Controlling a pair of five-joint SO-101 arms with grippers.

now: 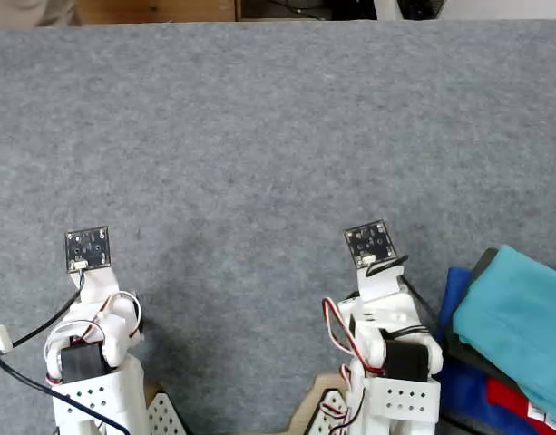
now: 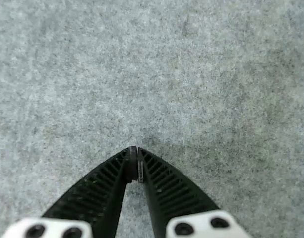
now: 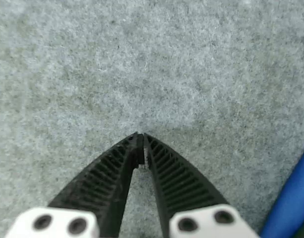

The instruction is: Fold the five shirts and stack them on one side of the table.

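Both claws are pressed together with nothing between them. The left gripper (image 2: 133, 163) has its ribbed black jaws meeting at the tips just above bare grey felt, and the right gripper (image 3: 141, 148) is drawn together the same way over the same cloth. In the high view the left arm (image 1: 92, 308) sits at about 7 o'clock on the felt-covered table (image 1: 259, 136) and the right arm (image 1: 382, 317) at about 5 o'clock. Each is tucked close to its base, which reads as a parked pose, not a working one.

The stack of shirts (image 1: 504, 344) lies at about 4 o'clock on the table, just beside the right arm's base on its 3 o'clock side. That keeps it out of the open middle and on one side, as the task asks. A teal shirt (image 1: 518, 317) is on top, with a blue shirt (image 1: 459, 299) and a red shirt (image 1: 509, 399) showing at the edges beneath. Something dark lies between them, and I cannot count five layers for certain. The blue edge (image 3: 290, 198) also appears near the right claw.

The teal shirt's long axis runs roughly from 10 o'clock to 4 o'clock, its near corner pointing toward 11 o'clock. The far end is cut off, so its full length is not shown. With the pile built, the job looks finished or close to it.
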